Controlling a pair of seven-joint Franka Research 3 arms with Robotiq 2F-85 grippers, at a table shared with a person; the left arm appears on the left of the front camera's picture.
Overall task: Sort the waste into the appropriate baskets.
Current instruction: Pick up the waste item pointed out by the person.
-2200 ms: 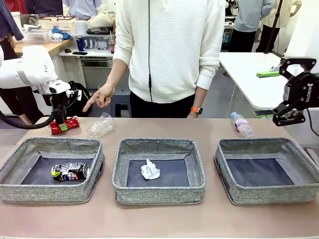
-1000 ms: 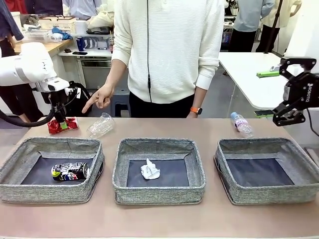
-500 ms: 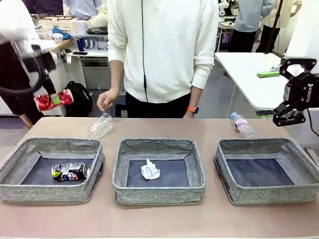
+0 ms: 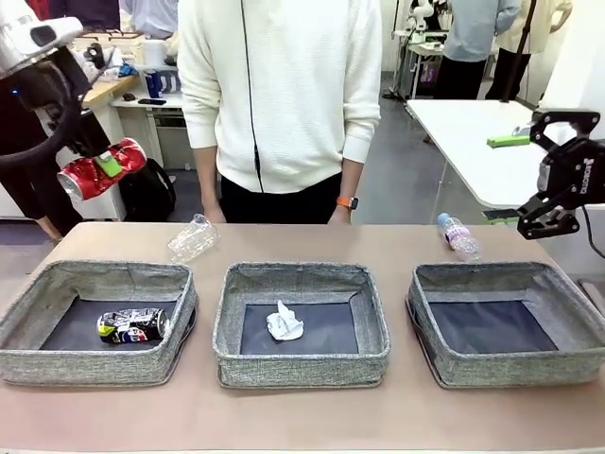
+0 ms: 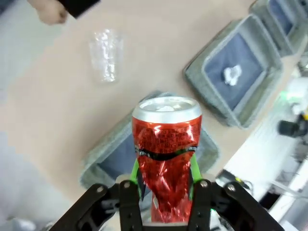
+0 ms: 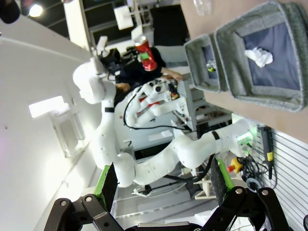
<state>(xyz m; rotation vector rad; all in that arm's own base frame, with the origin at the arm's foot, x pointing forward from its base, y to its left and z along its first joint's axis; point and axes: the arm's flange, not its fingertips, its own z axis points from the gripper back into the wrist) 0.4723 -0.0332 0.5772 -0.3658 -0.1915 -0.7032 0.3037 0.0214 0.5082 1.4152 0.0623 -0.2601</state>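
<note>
My left gripper (image 4: 106, 165) is shut on the red can (image 4: 95, 173), holding it tilted, high above the table's far left corner. In the left wrist view the dented red can (image 5: 166, 144) sits between the green pads (image 5: 194, 169), above the left basket (image 5: 103, 149). The dark multicoloured can (image 4: 131, 326) lies in the left basket (image 4: 95, 364). The white paper ball (image 4: 284, 323) lies in the middle basket (image 4: 302, 364). The right basket (image 4: 510, 364) holds nothing. The clear plastic container (image 4: 192, 236) and the pink-labelled bottle (image 4: 458, 236) lie on the table behind the baskets. My right gripper (image 4: 553, 213) hangs open at the right edge.
A person in a white sweater (image 4: 284, 95) stands at the far side of the table, arms down. A white side table (image 4: 482, 142) stands behind my right arm. A strip of bare tabletop (image 4: 302, 416) runs in front of the baskets.
My left gripper has lifted the red can off the table, up and to the left. The person's pointing hand has dropped and the person has shifted left. The right arm stays still.
</note>
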